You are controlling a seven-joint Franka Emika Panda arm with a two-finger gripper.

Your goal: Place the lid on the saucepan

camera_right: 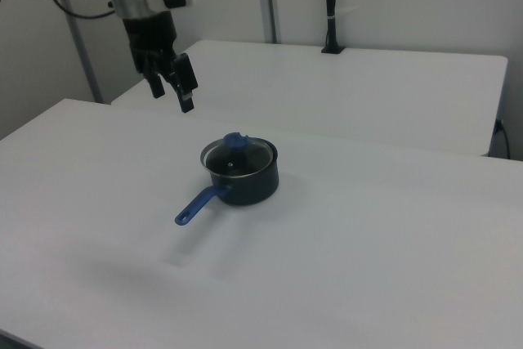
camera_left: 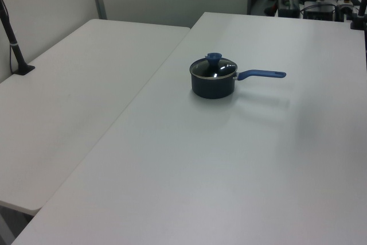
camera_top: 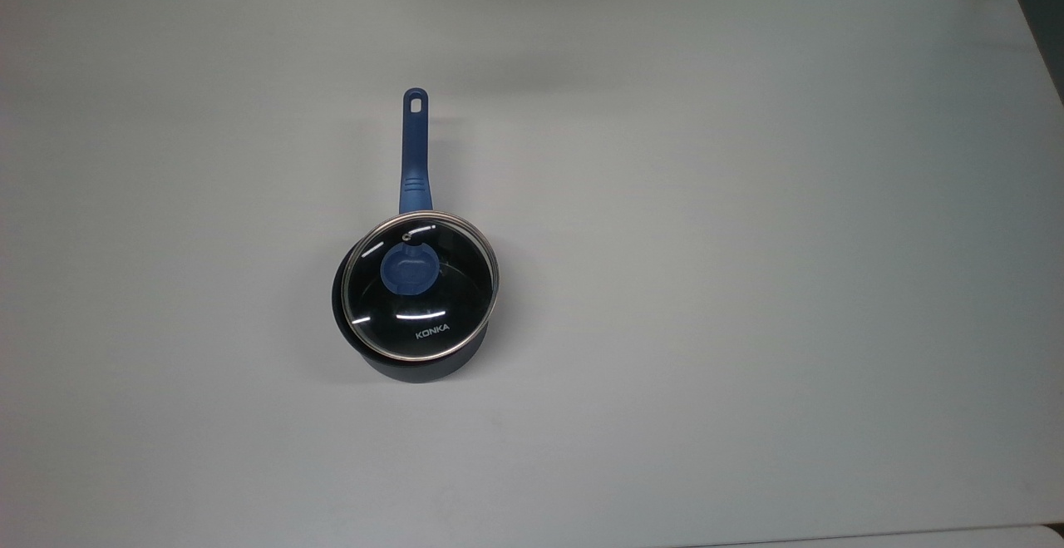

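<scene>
- One saucepan (camera_top: 413, 357) stands upright on your white table (camera_top: 748, 240), a little toward the top view's left of centre, and you can see its dark wall below the lid in that view.
- Your lid (camera_top: 421, 286) sits off-centre on the saucepan's rim, its metal edge overhanging at the top view's right; the white "KONKA" lettering lies on the side of the glass away from the handle.
- On the lid's centre you see the blue knob (camera_top: 408, 269) standing up, with nothing touching it.
- Look at the blue handle (camera_top: 415, 153): it runs straight up the top view from the pot, its end hole at the far tip; in the left view it points to the left view's right (camera_left: 261, 74), and in the right view it points down toward the right view's left (camera_right: 196, 205).
- Your gripper (camera_right: 171, 87) hangs in the air at the right view's upper left, well apart from the saucepan (camera_right: 242, 177) and the lid (camera_right: 239, 151), above the table's far edge.
- Its two dark fingers (camera_right: 187, 79) point downward with a clear gap between them, released and holding nothing.
- Beyond your table a second white table (camera_right: 368, 96) stands alongside, with a black post (camera_right: 330, 6) rising at its far side.
</scene>
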